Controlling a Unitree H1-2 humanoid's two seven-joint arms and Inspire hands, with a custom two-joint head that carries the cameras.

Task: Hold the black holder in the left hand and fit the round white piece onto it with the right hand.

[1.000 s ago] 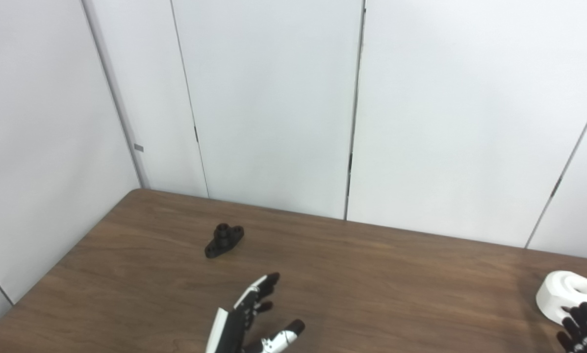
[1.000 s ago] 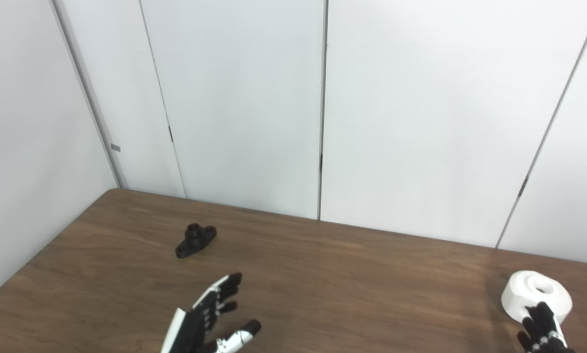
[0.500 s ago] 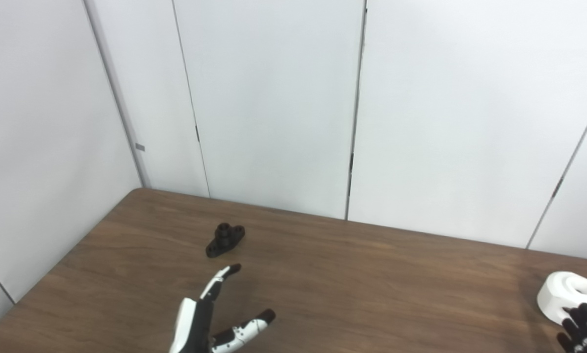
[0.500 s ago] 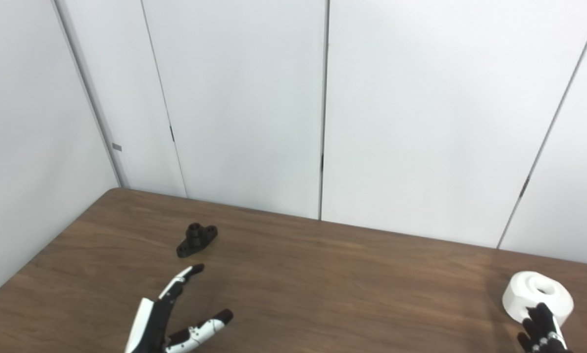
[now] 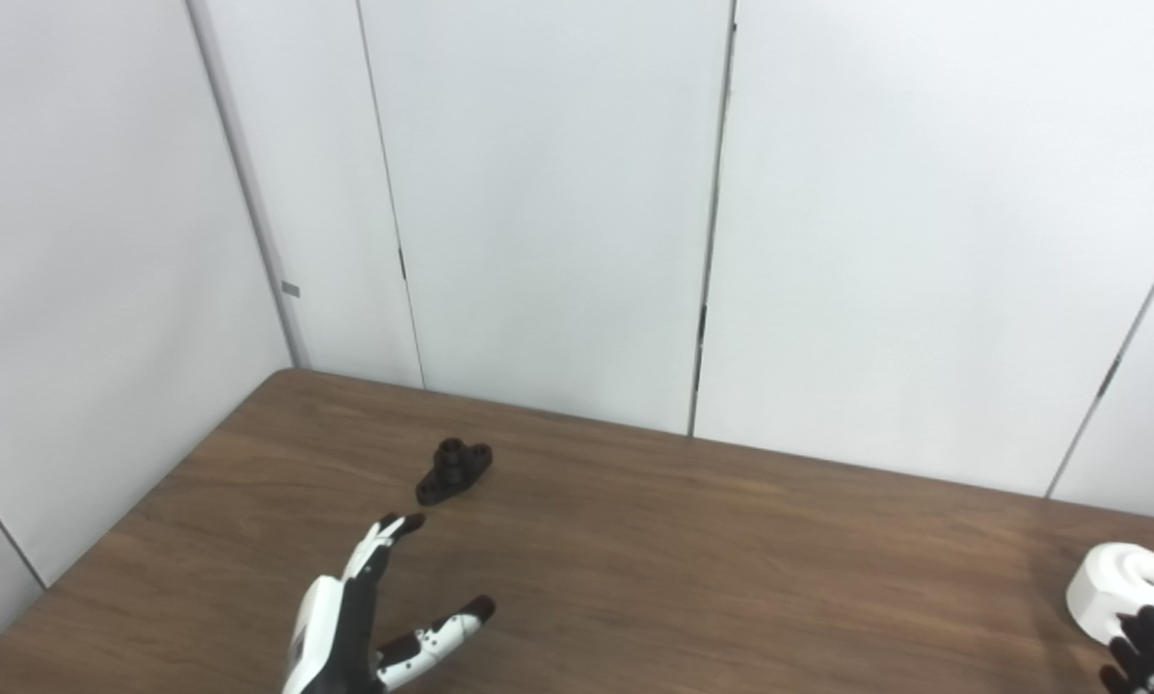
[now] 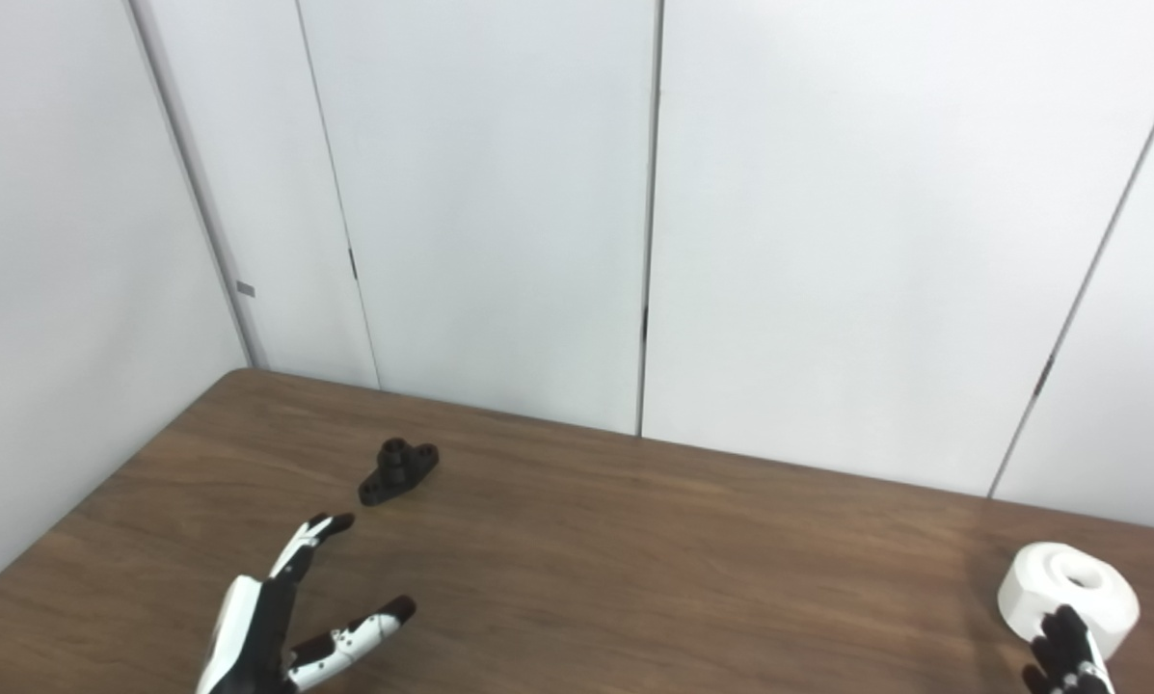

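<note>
Black holder (image 5: 454,471) lies on your table (image 5: 692,569); your left hand (image 6: 282,617) hovers near it, fingers spread, empty. Right hand (image 6: 1068,655) touches the white piece (image 6: 1068,593), well apart; grip indeterminate.

A brown wood-grain table (image 5: 692,540) fills the lower part of both views, its far edge running against white wall panels (image 5: 548,212). Dark vertical seams divide the panels. A small grey tag (image 5: 290,289) sits on the seam at the left, above the table's far left corner.
</note>
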